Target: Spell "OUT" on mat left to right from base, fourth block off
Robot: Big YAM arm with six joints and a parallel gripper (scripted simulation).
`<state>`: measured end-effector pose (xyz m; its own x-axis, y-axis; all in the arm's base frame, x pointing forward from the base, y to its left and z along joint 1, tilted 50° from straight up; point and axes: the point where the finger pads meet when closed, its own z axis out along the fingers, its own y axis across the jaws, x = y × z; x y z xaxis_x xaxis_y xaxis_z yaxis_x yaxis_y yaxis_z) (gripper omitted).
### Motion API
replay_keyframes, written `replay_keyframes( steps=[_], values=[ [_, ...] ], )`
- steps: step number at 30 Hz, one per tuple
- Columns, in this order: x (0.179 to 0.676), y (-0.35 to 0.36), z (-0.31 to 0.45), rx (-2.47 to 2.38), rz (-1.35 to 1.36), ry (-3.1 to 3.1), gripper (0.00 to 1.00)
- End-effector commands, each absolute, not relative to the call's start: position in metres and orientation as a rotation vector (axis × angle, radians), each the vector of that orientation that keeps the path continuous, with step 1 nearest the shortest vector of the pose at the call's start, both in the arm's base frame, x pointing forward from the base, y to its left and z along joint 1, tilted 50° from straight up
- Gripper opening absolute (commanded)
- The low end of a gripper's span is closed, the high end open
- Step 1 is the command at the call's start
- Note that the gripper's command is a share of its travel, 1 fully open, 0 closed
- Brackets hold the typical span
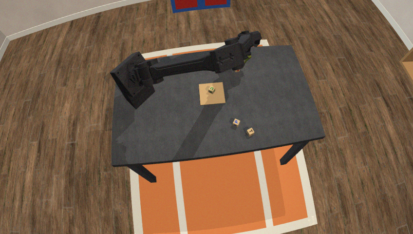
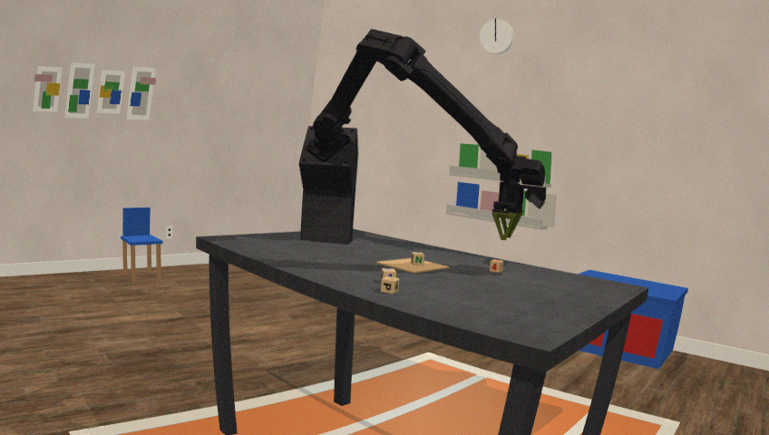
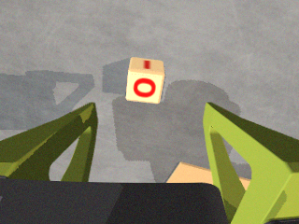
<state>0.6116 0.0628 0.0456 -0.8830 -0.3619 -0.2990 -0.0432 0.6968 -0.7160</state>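
The O block [image 3: 145, 81] lies on the dark table off the mat, its red O facing up; in the side view it is the block [image 2: 495, 265] with a red mark on its side. My gripper [image 2: 505, 228] hangs well above it, open and empty, and its green fingers frame the block in the wrist view. The tan mat [image 1: 211, 94] holds the U block [image 1: 212, 89] near its far edge. The T block [image 1: 250, 131] lies on the table towards the near right. In the top view my arm hides most of the O block [image 1: 237, 70].
The P block [image 1: 236, 122] lies next to the T block, off the mat. The robot base [image 1: 133, 79] stands at the table's left end. The O block is close to the table's far edge. A tan corner [image 3: 187, 174] shows low in the wrist view.
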Motion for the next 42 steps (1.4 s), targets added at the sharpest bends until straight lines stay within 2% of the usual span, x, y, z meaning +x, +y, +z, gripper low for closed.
replay_keyframes(
  steps=[1, 18, 19, 42],
  values=[
    [0.612, 0.069, 0.041, -0.279, -1.024, 2.497, 1.00],
    [0.606, 0.061, 0.048, -0.141, -0.973, 2.466, 1.00],
    [0.607, 0.061, 0.050, -0.138, -0.971, 2.463, 0.73],
    [0.612, 0.063, 0.052, -0.134, -0.967, 2.458, 0.73]
  ],
)
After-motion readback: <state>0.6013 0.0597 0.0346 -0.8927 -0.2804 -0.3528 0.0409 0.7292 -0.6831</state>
